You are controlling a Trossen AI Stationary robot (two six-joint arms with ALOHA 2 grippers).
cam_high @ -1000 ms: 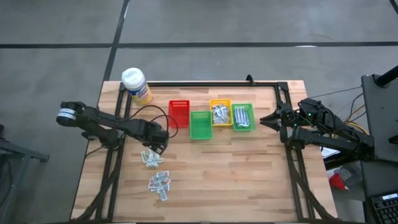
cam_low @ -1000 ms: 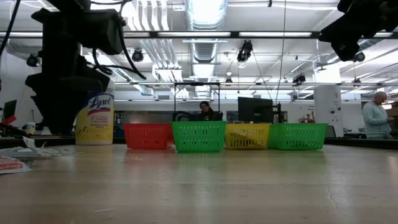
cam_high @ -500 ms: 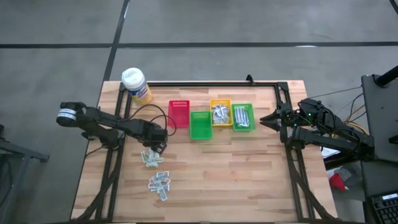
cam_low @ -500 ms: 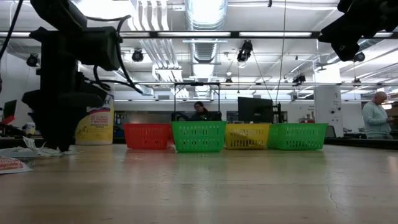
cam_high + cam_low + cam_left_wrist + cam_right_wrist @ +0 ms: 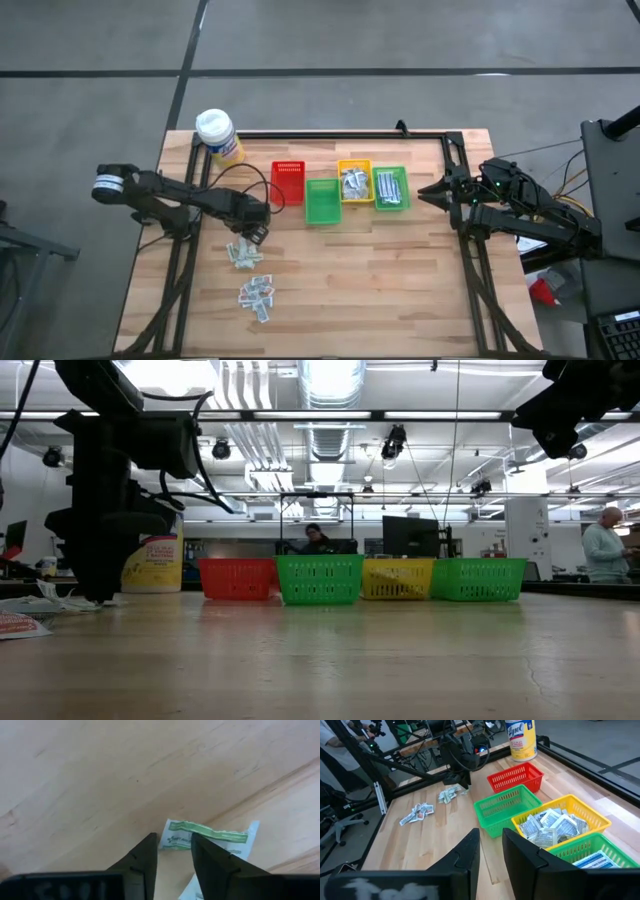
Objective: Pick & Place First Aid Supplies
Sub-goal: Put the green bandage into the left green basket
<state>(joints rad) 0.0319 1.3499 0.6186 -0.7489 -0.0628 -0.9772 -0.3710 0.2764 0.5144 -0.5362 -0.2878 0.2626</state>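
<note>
A pale wooden table (image 5: 400, 270) carries four bins in a row. Beside the red bin (image 5: 288, 180), toward the table's front, the left gripper (image 5: 172, 851) is down on a heap of packets (image 5: 244, 254), its fingers partly closed astride a white sachet with a green band (image 5: 207, 836); a grip cannot be told. A second heap (image 5: 257, 296) lies beyond. The right gripper (image 5: 490, 847) hovers past the far green bin (image 5: 391, 187), fingers narrowly apart, empty.

My left gripper (image 5: 256, 235) is down near the red bin (image 5: 288, 181), fingers narrowly apart; my right gripper (image 5: 425, 192) waits beyond it.
</note>
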